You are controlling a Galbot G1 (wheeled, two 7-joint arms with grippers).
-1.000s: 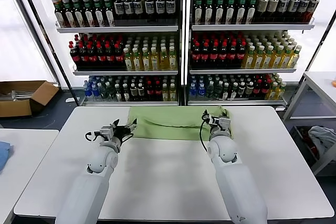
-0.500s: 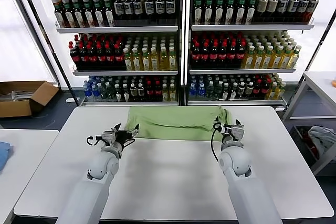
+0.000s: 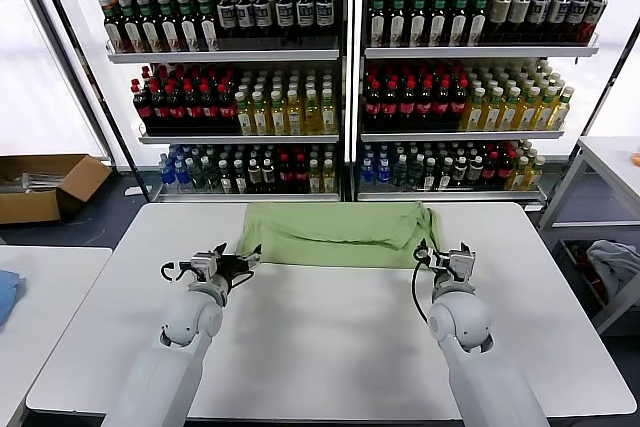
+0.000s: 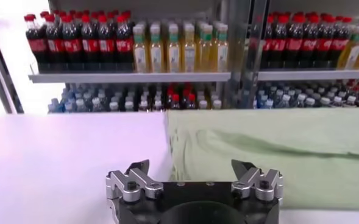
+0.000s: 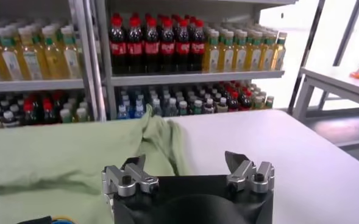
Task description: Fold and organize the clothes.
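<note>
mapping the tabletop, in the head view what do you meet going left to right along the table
cardboard box off the table's left → left tool, open → green shirt → right tool, open → side table off to the right

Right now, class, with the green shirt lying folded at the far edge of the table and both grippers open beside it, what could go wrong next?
1. The shirt lies along the table's far edge; a push could slide it off toward the bottle shelves.
2. Its corner near the right gripper is bunched, so a grip there may catch several layers and undo the fold.
3. The left gripper, jaws open, sits at the other corner; uneven pulls could skew the fold.
</note>
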